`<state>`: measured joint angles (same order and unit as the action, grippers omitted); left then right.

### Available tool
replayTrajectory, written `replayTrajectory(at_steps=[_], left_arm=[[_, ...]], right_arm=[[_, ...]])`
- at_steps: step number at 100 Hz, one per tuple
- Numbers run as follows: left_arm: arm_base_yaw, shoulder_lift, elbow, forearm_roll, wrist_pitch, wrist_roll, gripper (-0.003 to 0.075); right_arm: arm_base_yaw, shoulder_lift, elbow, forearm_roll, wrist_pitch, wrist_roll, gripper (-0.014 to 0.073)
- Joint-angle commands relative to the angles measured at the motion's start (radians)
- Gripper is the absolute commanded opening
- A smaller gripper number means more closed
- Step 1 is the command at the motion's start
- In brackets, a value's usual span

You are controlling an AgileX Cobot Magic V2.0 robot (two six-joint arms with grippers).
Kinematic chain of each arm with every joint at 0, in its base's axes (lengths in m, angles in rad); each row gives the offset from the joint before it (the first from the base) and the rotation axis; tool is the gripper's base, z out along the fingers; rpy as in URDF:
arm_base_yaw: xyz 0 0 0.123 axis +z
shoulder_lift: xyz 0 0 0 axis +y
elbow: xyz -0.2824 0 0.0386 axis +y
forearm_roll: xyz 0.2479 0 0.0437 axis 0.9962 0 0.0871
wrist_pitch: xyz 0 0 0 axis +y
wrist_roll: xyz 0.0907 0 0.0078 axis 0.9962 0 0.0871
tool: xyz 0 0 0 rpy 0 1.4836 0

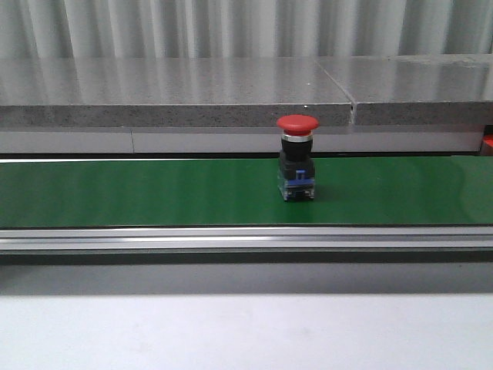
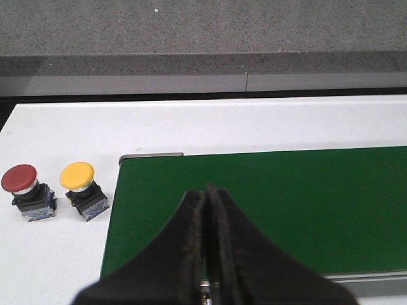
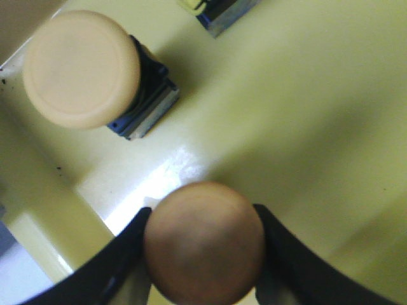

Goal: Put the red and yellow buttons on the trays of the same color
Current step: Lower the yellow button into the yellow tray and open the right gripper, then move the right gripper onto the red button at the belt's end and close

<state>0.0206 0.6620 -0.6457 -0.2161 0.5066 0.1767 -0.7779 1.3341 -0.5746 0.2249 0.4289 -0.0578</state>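
right gripper (image 3: pixel 203 254) clamps a yellow button (image 3: pixel 203 241) over the yellow tray (image 3: pixel 305 114); another yellow button (image 3: pixel 82 70) sits beyond. left gripper (image 2: pixel 206 210) closed, empty.

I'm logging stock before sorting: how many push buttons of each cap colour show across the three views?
Red mushroom-cap push buttons: 2, one on the green belt, one on the white table.
Yellow-cap push buttons: 2, one beside that red, one in the yellow tray.
Shaded-cap button in the right hand, colour unclear: 1.
Button base, cap out of frame: 1.
Total: 6.
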Motion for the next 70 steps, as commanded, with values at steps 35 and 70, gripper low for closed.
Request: replayTrajectory(at_steps=[35, 70], left_arm=[[-0.007, 0.000, -0.029, -0.016, -0.073, 0.000, -0.0020], [-0.007, 0.000, -0.029, -0.016, -0.073, 0.000, -0.0020]], right_arm=[[0.001, -0.029, -0.060, 0.013, 0.069, 0.000, 0.0645], [0.013, -0.240, -0.063, 0.014, 0.091, 0.000, 0.0644]])
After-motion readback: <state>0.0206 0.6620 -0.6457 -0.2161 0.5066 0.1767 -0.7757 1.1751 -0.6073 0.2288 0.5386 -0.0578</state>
